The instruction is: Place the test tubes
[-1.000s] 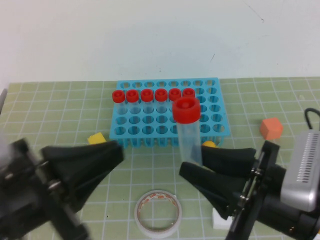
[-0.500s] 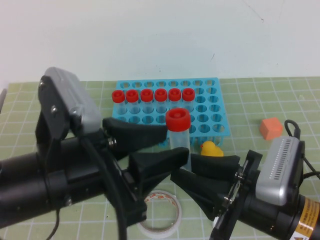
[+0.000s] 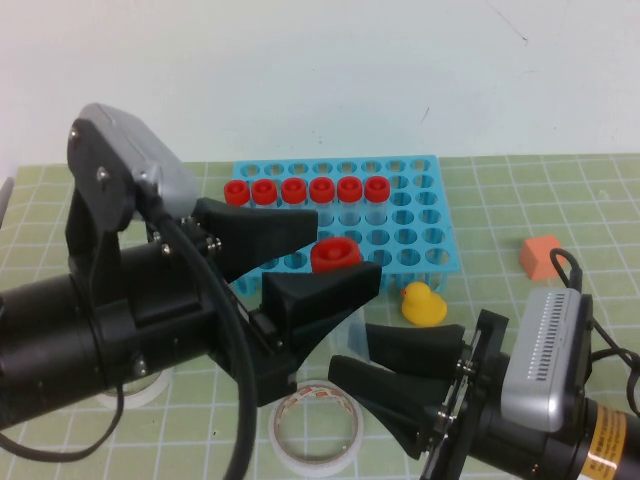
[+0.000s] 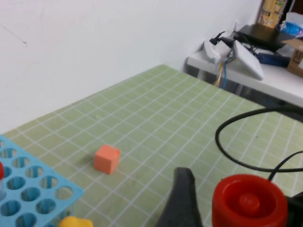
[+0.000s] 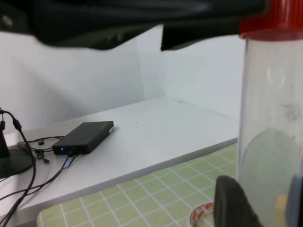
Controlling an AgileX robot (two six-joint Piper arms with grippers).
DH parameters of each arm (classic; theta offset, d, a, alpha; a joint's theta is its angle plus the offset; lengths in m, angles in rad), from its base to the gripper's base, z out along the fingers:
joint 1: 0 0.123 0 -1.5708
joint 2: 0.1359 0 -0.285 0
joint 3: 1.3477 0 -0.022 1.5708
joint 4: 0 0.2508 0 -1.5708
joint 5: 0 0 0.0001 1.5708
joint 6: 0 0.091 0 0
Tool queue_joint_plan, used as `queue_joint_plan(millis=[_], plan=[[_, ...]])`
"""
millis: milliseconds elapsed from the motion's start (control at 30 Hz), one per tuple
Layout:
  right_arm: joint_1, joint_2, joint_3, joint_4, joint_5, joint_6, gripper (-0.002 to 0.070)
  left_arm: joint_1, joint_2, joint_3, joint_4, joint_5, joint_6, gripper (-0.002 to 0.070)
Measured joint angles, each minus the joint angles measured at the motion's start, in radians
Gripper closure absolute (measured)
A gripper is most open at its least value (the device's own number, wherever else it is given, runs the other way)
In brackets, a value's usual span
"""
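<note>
A clear test tube with a red cap (image 3: 335, 255) stands upright above the table in front of the blue rack (image 3: 410, 235). My right gripper (image 3: 350, 350) is shut on its lower body. My left gripper (image 3: 345, 247) is open, its two fingers on either side of the cap with a gap showing. In the left wrist view the cap (image 4: 248, 203) sits beside one dark finger (image 4: 182, 198) without touching it. In the right wrist view the tube (image 5: 270, 142) rises beside one finger (image 5: 232, 203) of that gripper. Several red-capped tubes (image 3: 306, 189) fill a back row of the rack.
A yellow duck (image 3: 423, 303) sits just in front of the rack. An orange cube (image 3: 543, 255) lies to the right. A tape roll (image 3: 315, 435) lies on the green grid mat near the front, under both arms.
My left arm swung in from the lower left and its jaws opened around the tube's cap. The right gripper and tube moved down and nearer the front edge.
</note>
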Motion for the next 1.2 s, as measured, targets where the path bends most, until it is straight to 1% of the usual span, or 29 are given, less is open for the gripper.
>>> queue_joint_plan(millis=[200, 367, 467, 767, 900, 1067, 1200], plan=[[0.0, 0.0, 0.0, -0.02, 0.0, 0.0, 0.044, 0.0, 0.0, -0.008, 0.0, 0.051, -0.037, 0.0158], [0.0, 0.0, 0.0, -0.035, -0.004, 0.0, 0.044, 0.0, 0.0, -0.008, 0.0, 0.058, -0.043, 0.0235], [0.0, 0.0, 0.0, -0.041, -0.005, 0.0, 0.044, 0.0, 0.0, -0.008, 0.0, 0.059, -0.045, 0.0256], [0.0, 0.0, 0.0, -0.044, -0.005, 0.0, 0.044, 0.0, 0.0, -0.008, 0.0, 0.057, -0.045, 0.0262], [0.0, 0.0, 0.0, -0.044, -0.005, 0.0, 0.0441, 0.0, 0.002, -0.008, 0.0, 0.048, -0.045, 0.0242], [0.0, 0.0, 0.0, -0.039, -0.005, 0.0, 0.0441, 0.0, 0.015, -0.008, 0.015, 0.076, -0.045, 0.0155], [0.0, 0.0, 0.0, -0.039, -0.005, 0.0, 0.0441, 0.0, 0.033, -0.008, 0.019, 0.09, -0.047, 0.0139]])
